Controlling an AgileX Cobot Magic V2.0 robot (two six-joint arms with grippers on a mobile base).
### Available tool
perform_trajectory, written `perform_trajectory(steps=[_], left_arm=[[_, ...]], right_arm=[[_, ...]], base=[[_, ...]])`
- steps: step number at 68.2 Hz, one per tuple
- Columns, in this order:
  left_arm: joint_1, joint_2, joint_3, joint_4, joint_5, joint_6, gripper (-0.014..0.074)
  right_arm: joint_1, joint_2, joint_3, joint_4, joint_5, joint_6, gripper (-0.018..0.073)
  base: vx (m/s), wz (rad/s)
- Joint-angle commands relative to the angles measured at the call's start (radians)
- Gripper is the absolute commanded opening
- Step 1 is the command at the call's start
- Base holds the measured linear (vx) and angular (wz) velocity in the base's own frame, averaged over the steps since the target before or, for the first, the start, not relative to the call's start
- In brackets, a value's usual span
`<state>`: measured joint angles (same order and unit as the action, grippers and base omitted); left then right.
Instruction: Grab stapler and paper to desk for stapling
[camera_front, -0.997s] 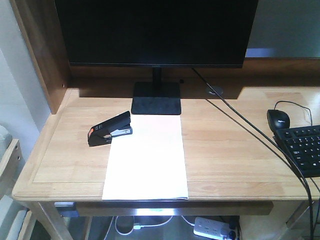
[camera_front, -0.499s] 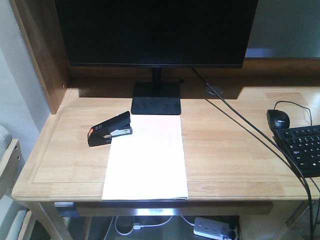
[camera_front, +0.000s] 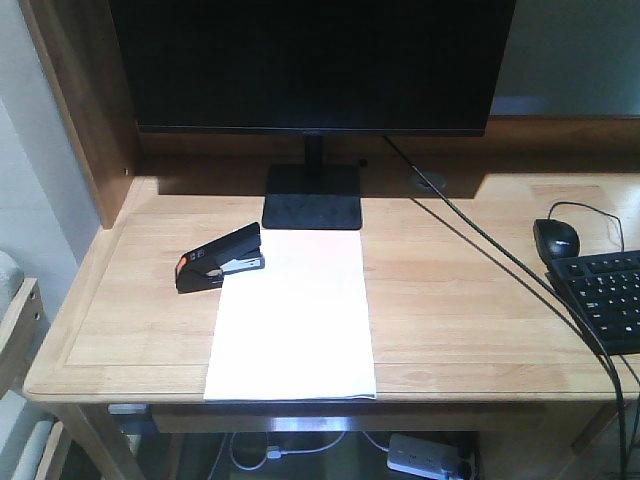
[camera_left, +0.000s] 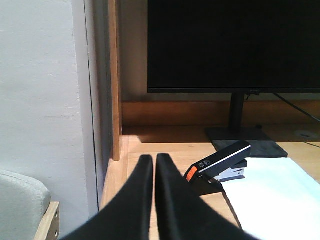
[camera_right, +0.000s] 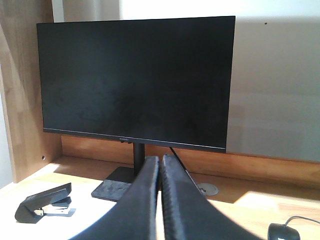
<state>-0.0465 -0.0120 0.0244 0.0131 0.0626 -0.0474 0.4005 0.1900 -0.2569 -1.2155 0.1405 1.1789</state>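
1. While neither arm is seen in the front view, both end effectors are seen only in their own wrist views: the left end effector is held with fingers pressed together and nothing between them, and the right end effector likewise, closed and empty.
2. The stapler is found on the desk, left of centre and toward the back, just in front of the monitor base; its silver end is seen touching or overlapping the far left corner of the paper.
3. The paper is laid flat, long side running from the monitor base to the front edge of the desk, which it reaches.
4. Both task things are judged already on the desk; the stapling step appears to be what is left.
5. Key relation: in the left wrist view the stapler is seen ahead and to the right of the closed fingers, near; in the right wrist view it is seen well off to the left. The left arm is judged nearer.
6. The stapler's long axis is set diagonally, orange end toward the left edge, black end toward the monitor base.
7. A mouse and keyboard are noted at the right edge, close together.
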Motion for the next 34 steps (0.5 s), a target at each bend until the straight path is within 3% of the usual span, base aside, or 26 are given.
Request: perform_trajectory(steps=[1,34], left_arm=[[-0.003,-0.017,0.011,-0.006,-0.075,-0.002,-0.0006],[-0.003,-0.016,0.011,-0.006,-0.075,-0.002,-0.0006]], right_arm=[[-0.003,0.01,-0.028,-0.021,-0.02,-0.003,-0.001],[-0.003,0.01,-0.028,-0.021,-0.02,-0.003,-0.001]], base=[[0.0,0.0],[0.0,0.0]])
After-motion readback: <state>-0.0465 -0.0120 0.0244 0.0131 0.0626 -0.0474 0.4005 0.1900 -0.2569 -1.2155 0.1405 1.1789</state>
